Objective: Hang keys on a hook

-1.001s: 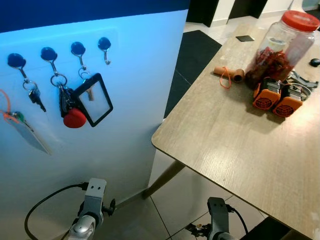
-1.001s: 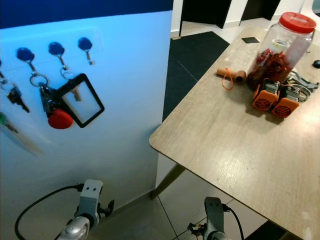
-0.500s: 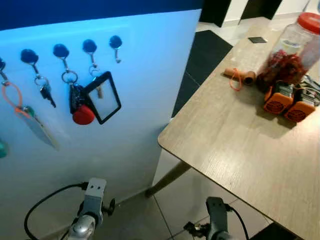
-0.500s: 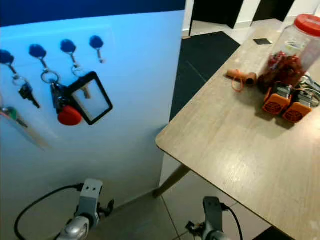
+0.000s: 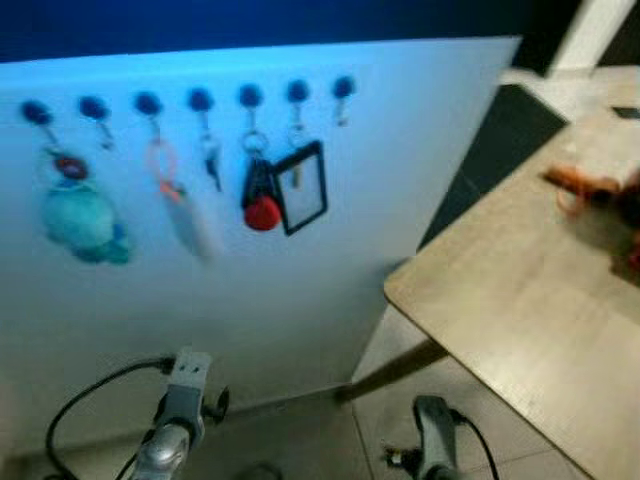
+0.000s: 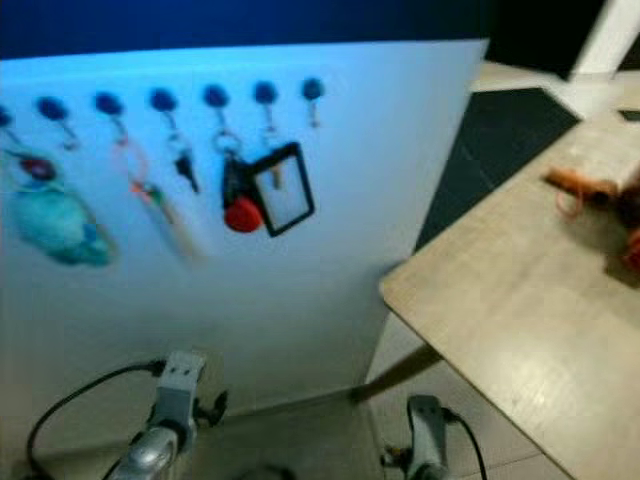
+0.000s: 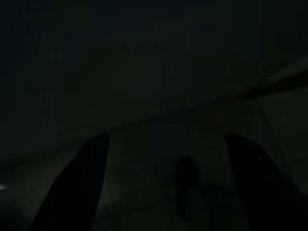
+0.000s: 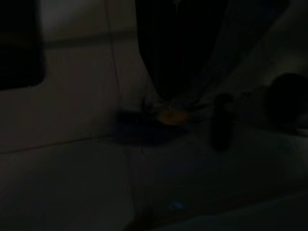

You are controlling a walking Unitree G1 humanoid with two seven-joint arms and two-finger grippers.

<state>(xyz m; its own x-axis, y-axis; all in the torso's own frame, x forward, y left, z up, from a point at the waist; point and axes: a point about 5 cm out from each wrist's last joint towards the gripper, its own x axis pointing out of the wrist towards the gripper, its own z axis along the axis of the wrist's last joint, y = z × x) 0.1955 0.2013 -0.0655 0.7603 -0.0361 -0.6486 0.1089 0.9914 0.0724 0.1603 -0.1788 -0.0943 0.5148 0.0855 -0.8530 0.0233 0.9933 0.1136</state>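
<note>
- A pale blue-white wall panel (image 5: pixel 300 270) carries a row of dark blue round hooks (image 5: pixel 200 99) along its upper part; the head views are blurred.
- From the hooks hang, left to right: a teal plush charm (image 5: pixel 82 222), an orange ring with a pale tag (image 5: pixel 185 215), a small bunch of dark metal keys (image 5: pixel 210 160), a black fob with a red round pendant (image 5: pixel 261 205) and a black-framed clear card holder (image 5: pixel 301 187) tilted beside it.
- The rightmost hook (image 5: pixel 343 90) is bare.
- To the right stands a light wooden surface (image 5: pixel 520 320) with blurred orange objects (image 5: pixel 585 185) near its far edge.
- The left arm (image 5: pixel 175 430) and right arm (image 5: pixel 432 450) hang low over the tiled floor (image 5: pixel 380 400).
- In the dark left wrist view, the left gripper (image 7: pixel 173 183) has its fingers (image 7: pixel 82 183) spread wide with nothing between them.
- The right wrist view is too dark; whether that gripper's fingers are apart or closed, I cannot tell.
</note>
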